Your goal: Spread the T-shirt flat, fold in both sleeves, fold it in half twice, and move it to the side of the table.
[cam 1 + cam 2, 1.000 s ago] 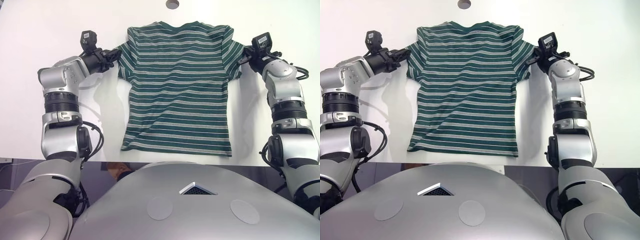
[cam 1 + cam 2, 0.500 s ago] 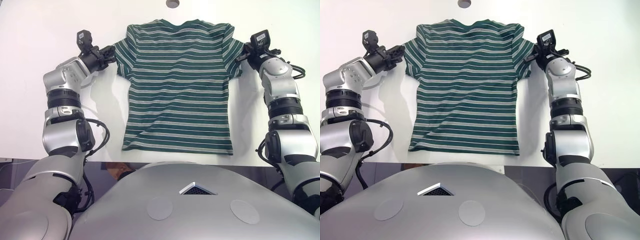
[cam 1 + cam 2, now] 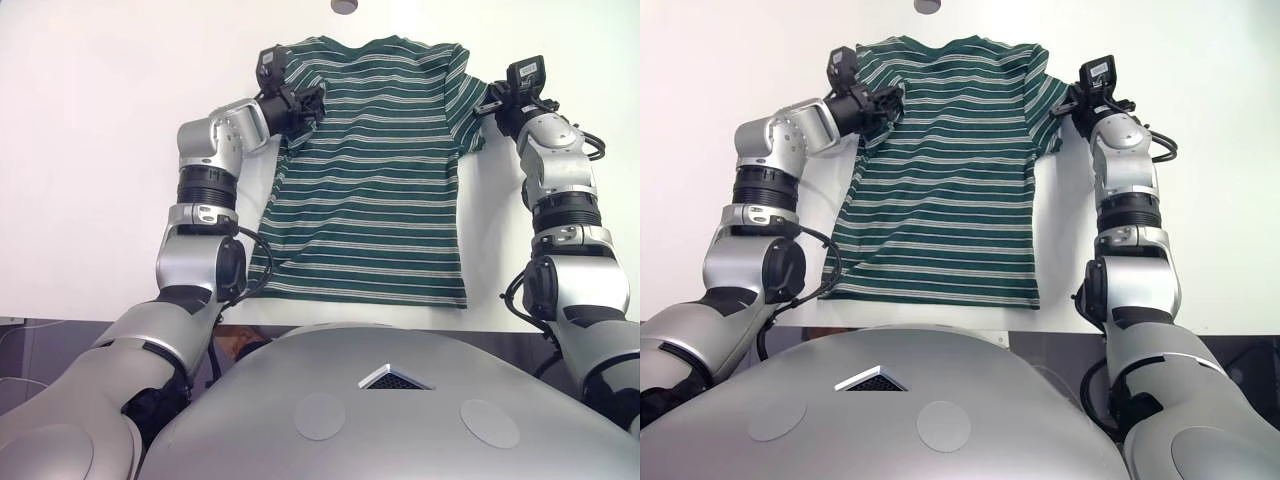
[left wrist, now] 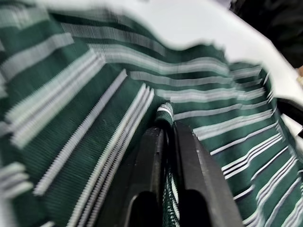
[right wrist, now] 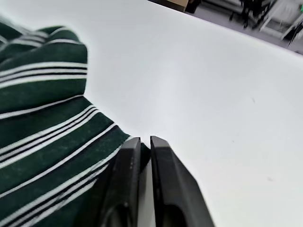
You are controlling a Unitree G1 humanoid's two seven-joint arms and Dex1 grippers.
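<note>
On the white worktop [image 3: 100,150], the left jaws are clamped on a pinch of striped cloth and sit over the upper left chest of the T-shirt [image 3: 370,200]. The left sleeve there is turned inward over the body. The green, white-striped shirt lies flat in the middle, with its collar at the far side and its hem near the robot's edge. The right sleeve [image 3: 470,110] lies spread outward. At its outer edge the right jaws rest on the worktop, slightly open at the sleeve's hem.
</note>
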